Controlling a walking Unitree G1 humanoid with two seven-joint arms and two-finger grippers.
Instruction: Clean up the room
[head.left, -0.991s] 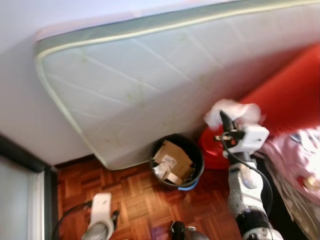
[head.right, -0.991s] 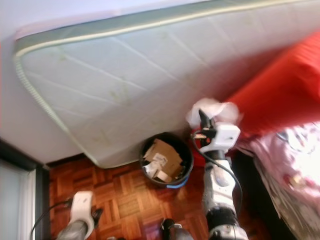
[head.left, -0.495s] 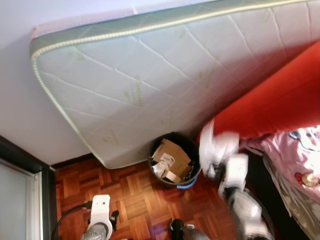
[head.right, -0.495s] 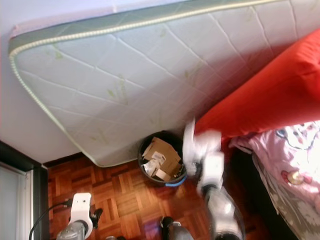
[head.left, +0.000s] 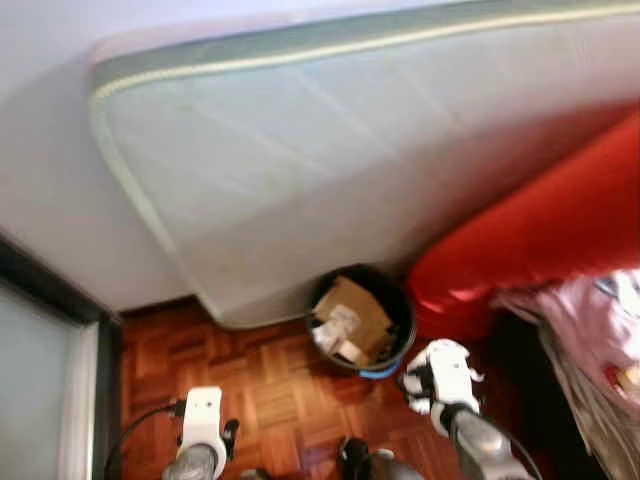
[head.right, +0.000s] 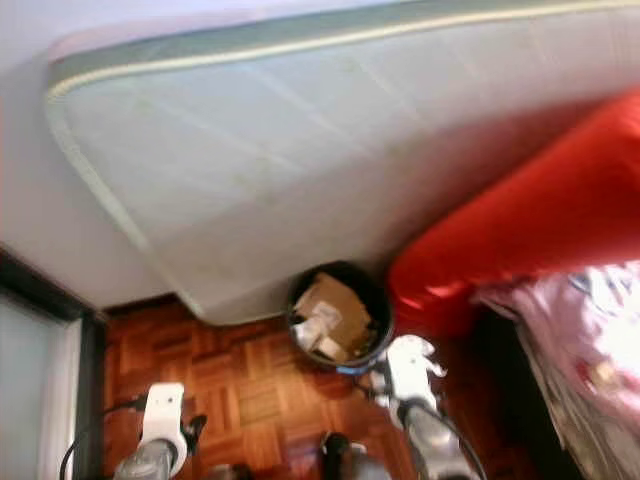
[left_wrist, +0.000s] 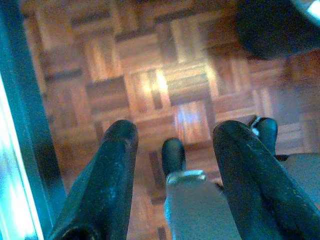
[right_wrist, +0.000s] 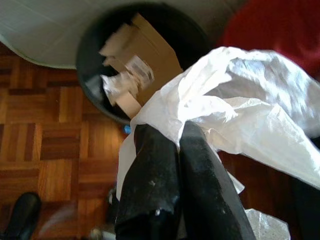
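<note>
Clamping white plastic bag (right_wrist: 235, 105), right gripper (right_wrist: 172, 145) beside bin rim (right_wrist: 85, 87), left gripper (left_wrist: 172, 135) spread over parquet (left_wrist: 150, 75)

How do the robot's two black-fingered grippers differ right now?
The right gripper is shut on a crumpled white plastic bag beside the black round bin; the left gripper is open and holds nothing. The left hangs over the wooden parquet floor. Both have two black fingers.

Crumpled white plastic bag (right_wrist: 235, 105) beside cardboard-filled black bin (head.left: 360, 320).
</note>
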